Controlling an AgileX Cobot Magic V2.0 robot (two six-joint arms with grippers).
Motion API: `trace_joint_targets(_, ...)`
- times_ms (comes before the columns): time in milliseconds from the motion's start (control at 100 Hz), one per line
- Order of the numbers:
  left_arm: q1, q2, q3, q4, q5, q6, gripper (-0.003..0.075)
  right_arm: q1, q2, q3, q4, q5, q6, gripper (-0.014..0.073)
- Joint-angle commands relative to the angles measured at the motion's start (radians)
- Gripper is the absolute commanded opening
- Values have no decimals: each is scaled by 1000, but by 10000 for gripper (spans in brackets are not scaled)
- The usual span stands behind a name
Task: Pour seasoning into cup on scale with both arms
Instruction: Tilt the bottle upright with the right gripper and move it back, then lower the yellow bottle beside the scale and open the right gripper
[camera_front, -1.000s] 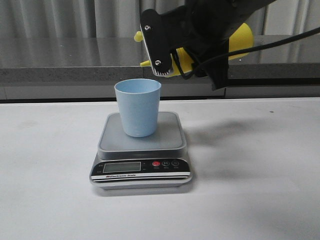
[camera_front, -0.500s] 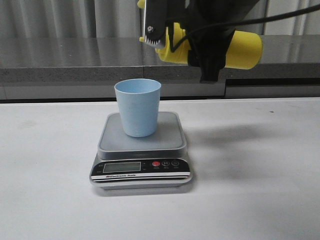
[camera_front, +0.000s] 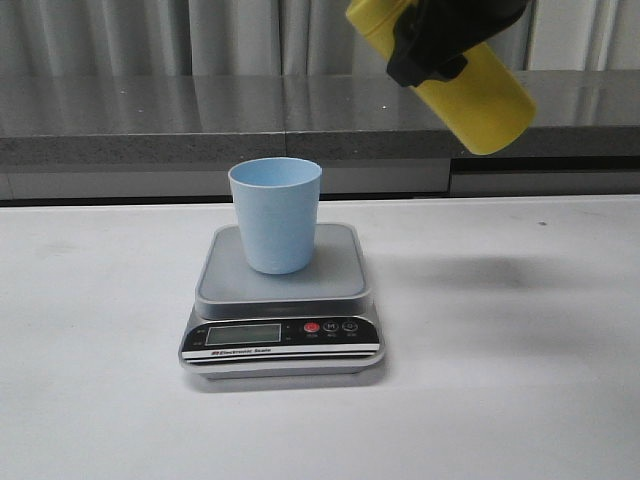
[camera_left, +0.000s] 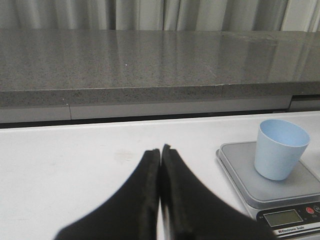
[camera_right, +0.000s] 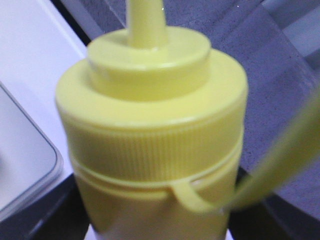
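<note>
The yellow seasoning bottle (camera_front: 485, 95) hangs tilted high above the table, to the right of the cup, base down-right and nozzle end cut off by the frame's top. My right gripper (camera_front: 445, 35) is shut on the bottle's body. The right wrist view is filled by the bottle's ribbed collar (camera_right: 150, 135), nozzle (camera_right: 145, 22) and tether (camera_right: 280, 165). The light blue cup (camera_front: 276, 215) stands upright on the scale (camera_front: 282, 300). In the left wrist view my left gripper (camera_left: 160, 151) is shut and empty over the table, left of the cup (camera_left: 280, 155) and scale (camera_left: 272, 187).
A grey stone counter (camera_front: 150, 120) runs along the back edge of the white table (camera_front: 520, 380), with curtains behind it. A corner of the scale's platform (camera_right: 25, 165) shows in the right wrist view.
The right gripper has lifted the bottle up and to the right, swinging it from nearly level above the cup to a steep tilt. Cup, scale and left gripper have not moved.
</note>
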Motion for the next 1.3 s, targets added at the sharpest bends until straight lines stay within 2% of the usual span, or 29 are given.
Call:
trace_joint_targets(0, 3, 9, -28, -8, -78, -8, -20, -43, -70, 6, 104, -153, 4, 202)
trace_joint_targets(180, 3, 9, -28, -8, -78, -8, -20, -127, -94, 109, 293, -396, -11, 202)
trace_joint_targets(350, 3, 9, -28, -8, -78, -8, -20, -176, -98, 253, 508, -659, -118, 202)
trace_joint_targets(470, 3, 9, -28, -8, -78, -8, -20, -184, -98, 347, 591, -791, -177, 202)
trace_joint_targets(690, 3, 9, -28, -8, -78, -8, -20, -185, -55, 442, 614, -942, -180, 202)
trace_joint_targets(1290, 3, 9, -28, -8, -78, -8, -20, -185, 186, 443, 615, -1165, -180, 202)
